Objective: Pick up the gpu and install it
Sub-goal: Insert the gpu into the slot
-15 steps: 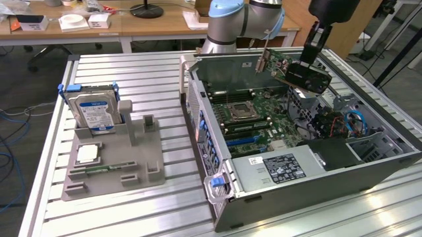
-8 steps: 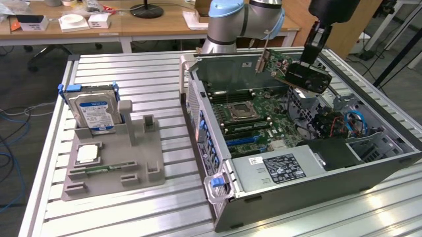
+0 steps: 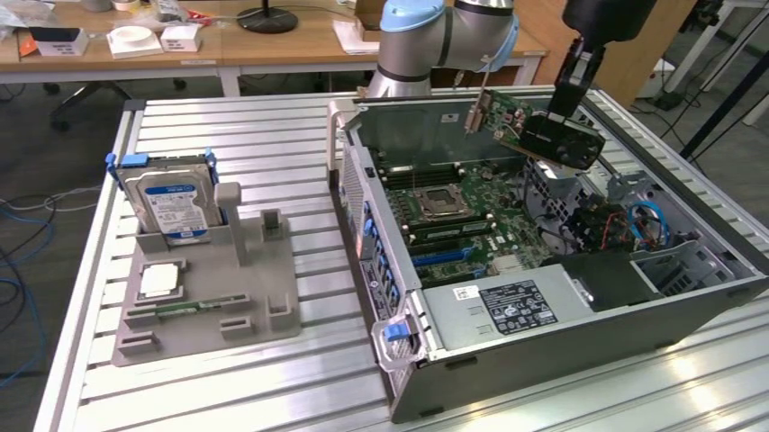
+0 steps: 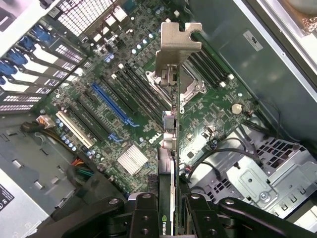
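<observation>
The gpu (image 3: 529,126), a green card with a black cooler and a silver end bracket, hangs tilted above the open computer case (image 3: 541,360). My gripper (image 3: 563,117) is shut on it from above, over the far right part of the case. In the wrist view the gpu (image 4: 169,148) runs edge-on away from my gripper (image 4: 171,210), its silver bracket (image 4: 176,47) at the far end. Under it lies the green motherboard (image 4: 124,99) with a blue slot (image 4: 111,104), a white slot (image 4: 74,129) and the processor socket (image 4: 190,84). The card is apart from the board.
On the exterior view's left, a grey fixture (image 3: 204,288) holds an upright silver hard drive (image 3: 171,202) with a blue label. A power supply (image 3: 505,306) and blue cables (image 3: 649,225) sit inside the case. A wooden desk (image 3: 180,45) stands behind the slatted metal table (image 3: 240,126).
</observation>
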Robot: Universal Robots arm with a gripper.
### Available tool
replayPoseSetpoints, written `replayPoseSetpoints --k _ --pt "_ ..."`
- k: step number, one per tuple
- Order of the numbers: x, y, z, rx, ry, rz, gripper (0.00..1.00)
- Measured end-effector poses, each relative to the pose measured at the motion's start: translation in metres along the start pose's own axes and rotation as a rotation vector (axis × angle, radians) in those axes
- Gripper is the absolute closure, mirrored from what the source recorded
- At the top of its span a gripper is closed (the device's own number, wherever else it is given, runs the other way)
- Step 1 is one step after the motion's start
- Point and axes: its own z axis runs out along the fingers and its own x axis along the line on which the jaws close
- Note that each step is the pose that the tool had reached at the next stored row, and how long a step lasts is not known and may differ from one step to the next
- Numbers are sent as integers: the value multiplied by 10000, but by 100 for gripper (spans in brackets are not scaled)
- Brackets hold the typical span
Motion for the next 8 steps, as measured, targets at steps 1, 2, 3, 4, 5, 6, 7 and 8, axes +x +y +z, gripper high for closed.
replayPoseSetpoints --k 1,2,3,4,5,6,7,8 --pt "0 0 0 0 0 -27 74" --pt "0 -1 0 -1 -1 -52 74" --pt "-1 -1 0 -1 -1 -78 74" --pt "-1 -1 0 -2 -2 -102 74" --pt "-1 -1 0 -2 -2 -128 74" --pt "-1 -1 0 -2 -2 -154 74" --pt "-1 -1 0 -3 -3 -178 74" --pt "-1 -1 0 -3 -3 -203 74"
